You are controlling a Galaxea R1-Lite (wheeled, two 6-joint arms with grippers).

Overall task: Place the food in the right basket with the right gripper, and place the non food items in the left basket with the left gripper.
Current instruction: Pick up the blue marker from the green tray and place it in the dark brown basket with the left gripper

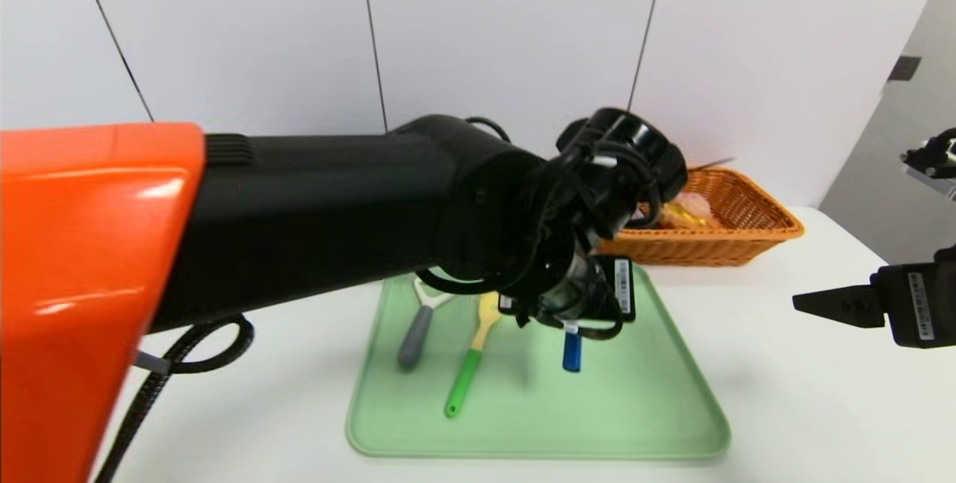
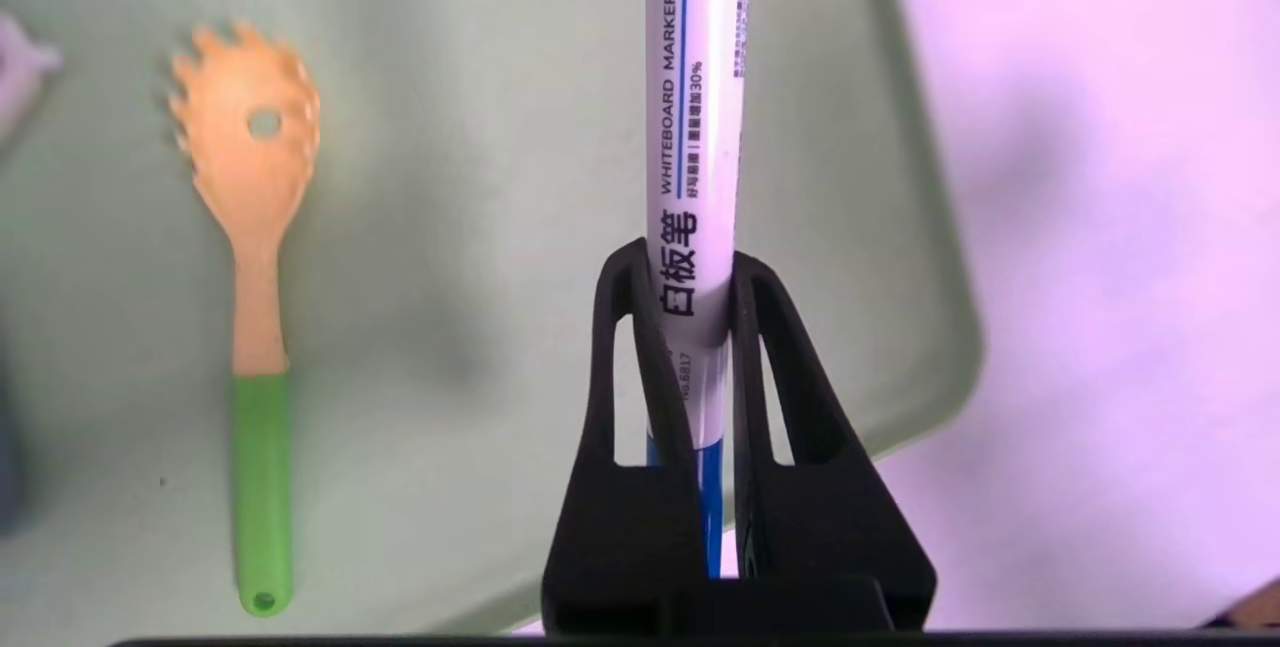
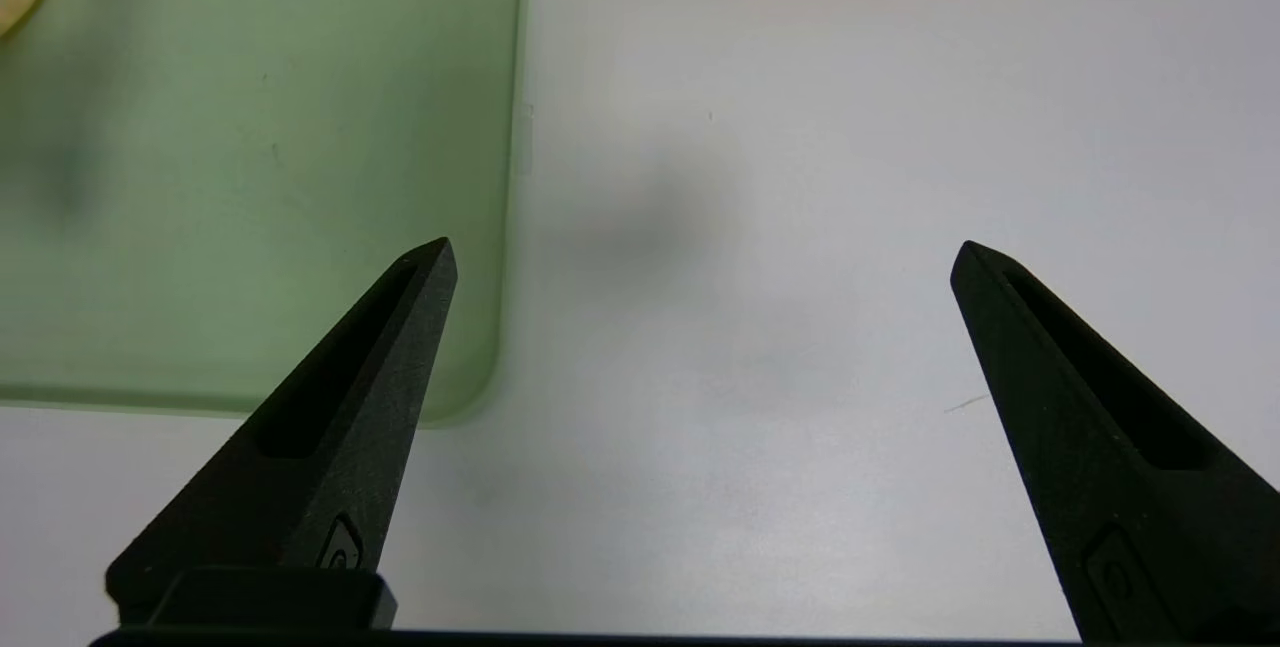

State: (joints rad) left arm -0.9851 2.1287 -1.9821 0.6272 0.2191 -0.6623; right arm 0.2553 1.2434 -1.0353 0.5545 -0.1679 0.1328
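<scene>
My left gripper (image 2: 690, 272) is shut on the white marker (image 2: 695, 127), gripping the barrel just above its blue cap (image 1: 572, 352). It hangs over the right part of the green tray (image 1: 635, 408). The grey-handled peeler (image 1: 416, 334) and the yellow pasta spoon with a green handle (image 1: 472, 352) lie on the tray's left part. The spoon (image 2: 250, 187) also shows in the left wrist view. The orange right basket (image 1: 747, 233) stands at the back right with the tan bun (image 1: 691, 208) inside. My right gripper (image 3: 705, 252) is open and empty over bare table, right of the tray. The left basket is hidden.
My bulky left arm (image 1: 299, 214) stretches across the left and middle of the head view and hides what lies behind it. In the right wrist view, the tray's corner (image 3: 470, 377) lies beside one finger. White tabletop (image 1: 821, 408) surrounds the tray.
</scene>
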